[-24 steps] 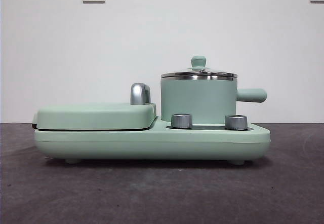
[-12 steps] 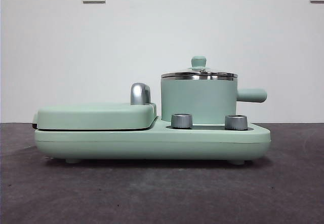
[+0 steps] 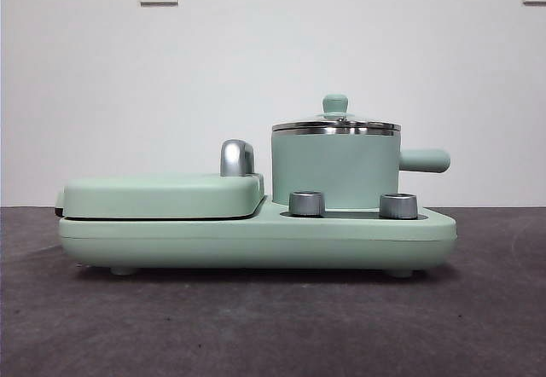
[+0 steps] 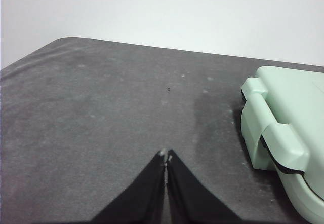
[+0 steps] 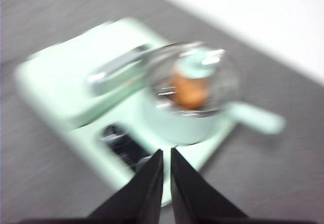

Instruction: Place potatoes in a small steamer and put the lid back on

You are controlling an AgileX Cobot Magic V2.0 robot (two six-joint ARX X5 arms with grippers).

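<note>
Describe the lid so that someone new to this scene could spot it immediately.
Find the long mint-green cooking appliance on the dark table. On its right half stands the small steamer, a cylindrical pot with a stubby side handle. The lid sits on that pot: round glass, shiny steel rim, small green knob, unlike the flat green griddle cover with the chrome handle beside it.

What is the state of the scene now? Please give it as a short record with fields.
steamer: mint-green pot stands on the appliance base
lid: glass lid sits on the pot
potato: orange lump seen through the lid, inside the pot
griddle cover: closed, beside the pot
left gripper: shut, over bare table
right gripper: nearly shut, holds nothing, above the appliance; view blurred
</note>
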